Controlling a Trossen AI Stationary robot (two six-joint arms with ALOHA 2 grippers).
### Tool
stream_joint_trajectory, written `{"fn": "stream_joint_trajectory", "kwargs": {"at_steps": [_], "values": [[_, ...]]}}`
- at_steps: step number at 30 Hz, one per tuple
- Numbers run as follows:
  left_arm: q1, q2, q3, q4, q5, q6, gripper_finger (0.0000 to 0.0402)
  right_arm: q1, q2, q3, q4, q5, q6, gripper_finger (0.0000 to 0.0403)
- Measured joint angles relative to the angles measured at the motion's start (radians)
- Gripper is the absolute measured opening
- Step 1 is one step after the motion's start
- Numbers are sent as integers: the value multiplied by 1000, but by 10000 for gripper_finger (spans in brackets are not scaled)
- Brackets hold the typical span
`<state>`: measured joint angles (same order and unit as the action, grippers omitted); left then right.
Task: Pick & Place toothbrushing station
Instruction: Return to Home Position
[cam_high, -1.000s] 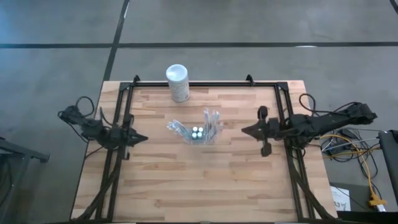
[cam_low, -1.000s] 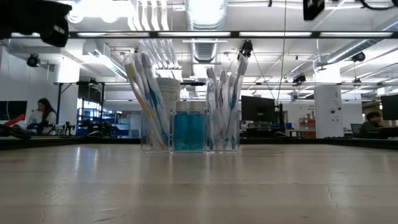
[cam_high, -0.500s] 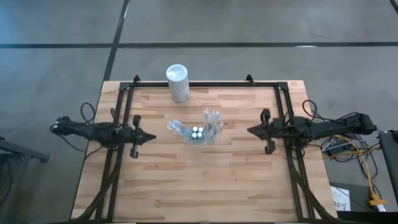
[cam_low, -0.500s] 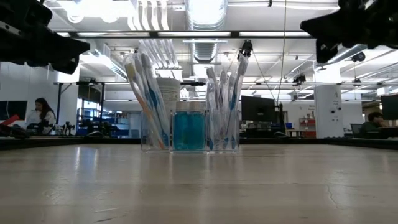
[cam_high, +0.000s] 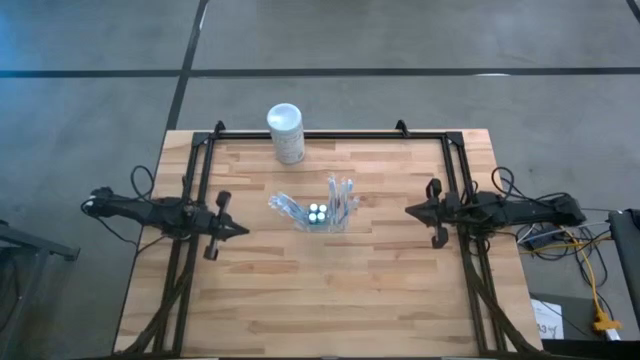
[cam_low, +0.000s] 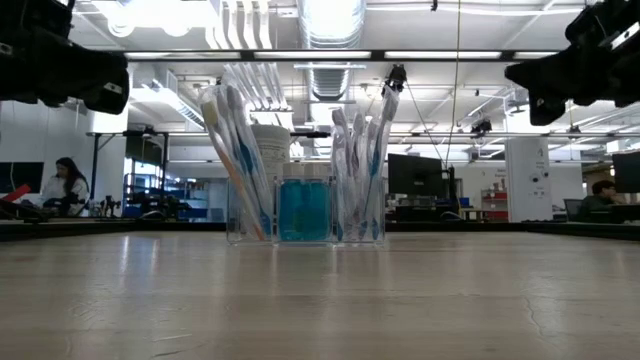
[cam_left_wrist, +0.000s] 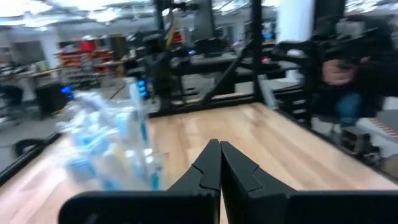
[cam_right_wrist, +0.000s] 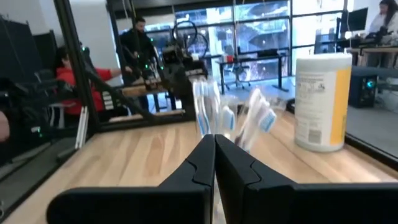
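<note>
Seen from above, the clear toothbrushing station (cam_high: 318, 212) is placed mid-table (cam_high: 300, 295), between the left gripper (cam_high: 238, 229) and the right gripper (cam_high: 409, 211), well apart from both. At table height it is shown upright, filled with toothbrushes (cam_low: 241, 158). In the wrist views, each gripper's fingers are pressed together, with nothing held.

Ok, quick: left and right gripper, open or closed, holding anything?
Left gripper: closed, empty, over the table's left edge.
Right gripper: closed, empty, over the table's right edge.
</note>
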<state>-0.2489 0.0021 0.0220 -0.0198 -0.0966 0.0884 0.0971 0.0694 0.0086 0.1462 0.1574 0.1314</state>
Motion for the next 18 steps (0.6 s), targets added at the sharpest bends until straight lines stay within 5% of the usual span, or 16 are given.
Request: {"fn": "stream_joint_trajectory", "kwargs": {"at_steps": [18], "values": [[6,30,-15,22,32,-9,0,1,-68,1,-114,0,22,8]]}}
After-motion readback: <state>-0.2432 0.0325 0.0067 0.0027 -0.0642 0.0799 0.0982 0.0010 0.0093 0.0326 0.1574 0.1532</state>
